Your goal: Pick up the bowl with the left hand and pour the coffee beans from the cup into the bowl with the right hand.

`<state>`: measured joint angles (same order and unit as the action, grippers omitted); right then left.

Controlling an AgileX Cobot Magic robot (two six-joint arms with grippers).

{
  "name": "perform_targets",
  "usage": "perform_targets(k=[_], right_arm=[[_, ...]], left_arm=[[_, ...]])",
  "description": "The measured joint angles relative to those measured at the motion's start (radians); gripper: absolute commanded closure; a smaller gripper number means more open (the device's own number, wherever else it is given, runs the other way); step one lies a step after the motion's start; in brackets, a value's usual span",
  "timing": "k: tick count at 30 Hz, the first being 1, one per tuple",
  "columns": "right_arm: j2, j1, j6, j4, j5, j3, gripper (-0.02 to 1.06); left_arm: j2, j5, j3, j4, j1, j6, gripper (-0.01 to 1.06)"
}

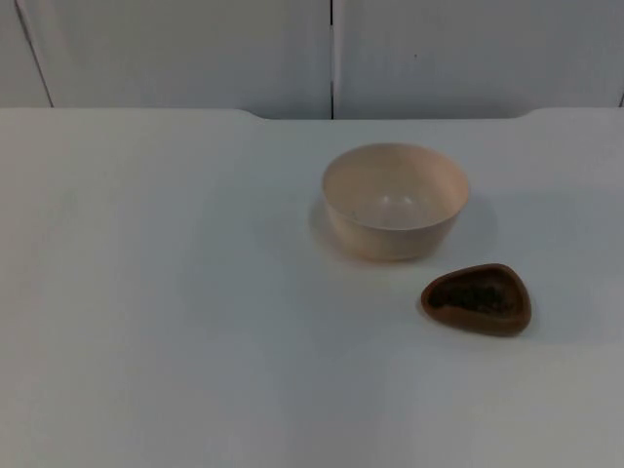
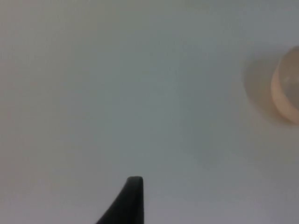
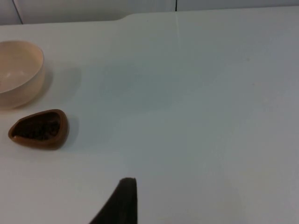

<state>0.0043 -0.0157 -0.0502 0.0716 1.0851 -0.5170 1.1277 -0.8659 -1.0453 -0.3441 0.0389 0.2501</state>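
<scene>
Above bare table (image 1: pixel 146 322), both end effectors hover, bowl (image 1: pixel 395 200) untouched.

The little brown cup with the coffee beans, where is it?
In the top view, the brown rounded-triangle cup of coffee beans stands on the white table, right of centre, just in front and right of the empty cream bowl, not touching it.

A pale cream bowl (image 1: pixel 395 200) and a brown cup (image 1: pixel 477 298) of dark coffee beans (image 1: pixel 476 293) stand on a white table (image 1: pixel 156 312).
</scene>
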Motion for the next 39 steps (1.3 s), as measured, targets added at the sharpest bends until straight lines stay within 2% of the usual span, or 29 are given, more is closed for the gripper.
perform_targets(k=[7, 13, 20, 28, 39], right_arm=[[0.000, 0.000, 0.000, 0.000, 0.000, 0.000, -0.01], [0.000, 0.000, 0.000, 0.000, 0.000, 0.000, -0.01], [0.000, 0.000, 0.000, 0.000, 0.000, 0.000, -0.01], [0.000, 0.000, 0.000, 0.000, 0.000, 0.000, -0.01], [0.000, 0.000, 0.000, 0.000, 0.000, 0.000, -0.01]], left_arm=[[0.149, -0.029, -0.077, -0.062, -0.018, 0.053, 0.04], [0.261, -0.031, -0.122, -0.062, -0.121, 0.061, 0.04], [0.425, 0.004, -0.160, -0.064, -0.230, 0.064, 0.04], [0.584, 0.018, -0.236, -0.101, -0.253, 0.044, 0.04], [0.780, 0.084, -0.372, -0.142, -0.315, -0.030, 0.04]])
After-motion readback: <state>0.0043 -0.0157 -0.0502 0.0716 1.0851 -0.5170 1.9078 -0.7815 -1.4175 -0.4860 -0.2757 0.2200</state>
